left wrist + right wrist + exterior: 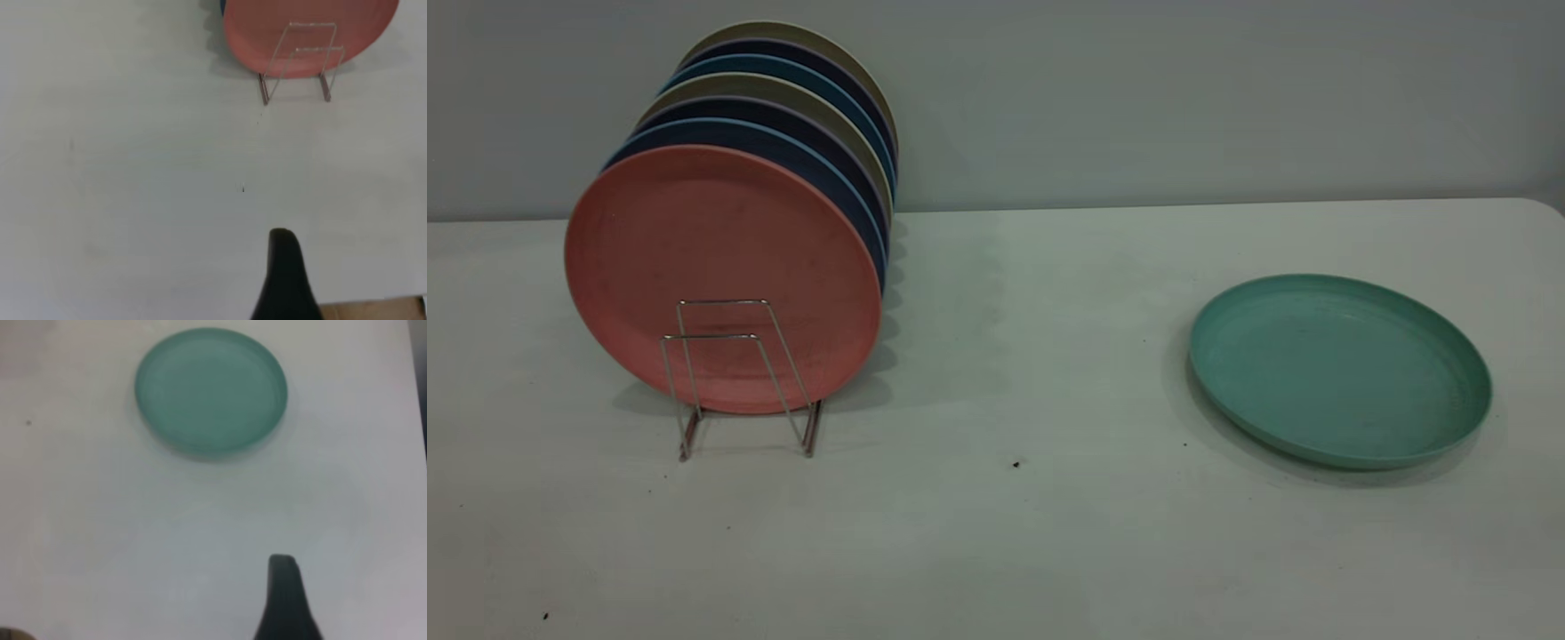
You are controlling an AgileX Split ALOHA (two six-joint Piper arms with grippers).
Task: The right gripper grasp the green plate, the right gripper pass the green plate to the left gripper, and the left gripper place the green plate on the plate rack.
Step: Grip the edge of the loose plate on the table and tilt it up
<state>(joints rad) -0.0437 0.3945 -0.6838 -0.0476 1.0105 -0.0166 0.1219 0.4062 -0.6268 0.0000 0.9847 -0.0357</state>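
Green plate flat on table, well apart from plate rack.

Off from my right gripper, which is black, the green plate is a flat, matte teal. My left gripper is black too. Beyond it, the plate rack is silver wire against a salmon-pink plate. The table is plain pale grey-white with 3 or so dark specks.
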